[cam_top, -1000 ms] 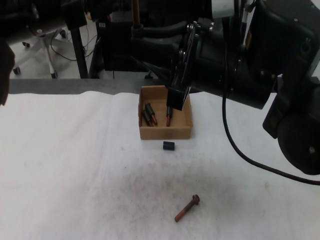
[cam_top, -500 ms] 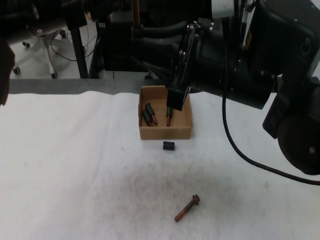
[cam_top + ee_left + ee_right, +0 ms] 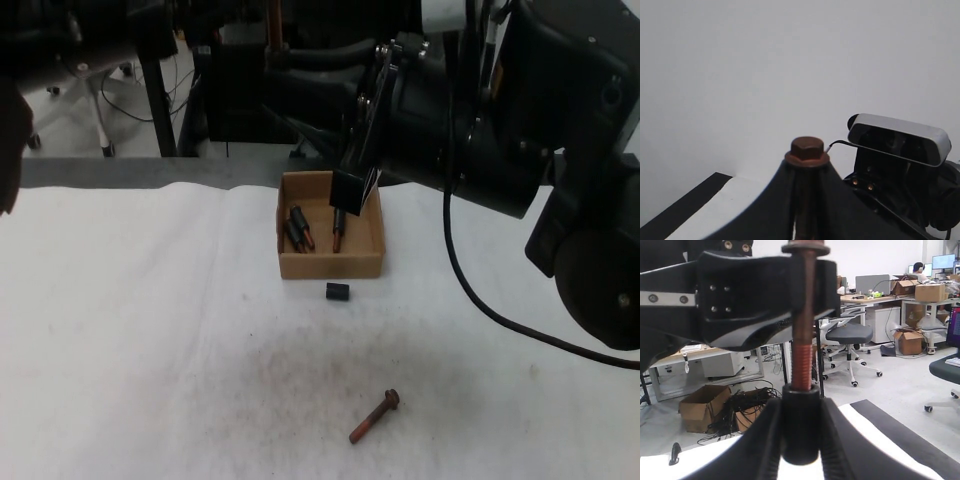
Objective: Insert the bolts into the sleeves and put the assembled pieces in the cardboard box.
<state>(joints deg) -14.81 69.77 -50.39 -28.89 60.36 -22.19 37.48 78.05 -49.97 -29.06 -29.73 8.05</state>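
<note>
Roughly halfway, judging by the leftovers. Gripping a bolt (image 3: 807, 150) in the left fingers (image 3: 772, 205) and a sleeve (image 3: 800, 440) in the right fingers (image 3: 765, 440), thread partly in (not seated, probably). Finished pieces (image 3: 298, 228) already in the box (image 3: 330, 266) by the far edge of the bench (image 3: 150, 330); spare sleeve (image 3: 338, 292) and loose bolt (image 3: 375, 416) left nearer the front edge.

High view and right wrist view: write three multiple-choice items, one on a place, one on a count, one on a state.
1. Where is the loose sleeve? A in the cardboard box; B on the cloth, near side of the box; C touching the loose bolt.
2. How many bolts lie loose on the cloth? A one; B two; C three.
3. The right gripper is: A open; B shut on a sleeve; C shut on the box.
Key: B, it lies outside the box; A, a single bolt; B, it clamps the held sleeve.
</note>
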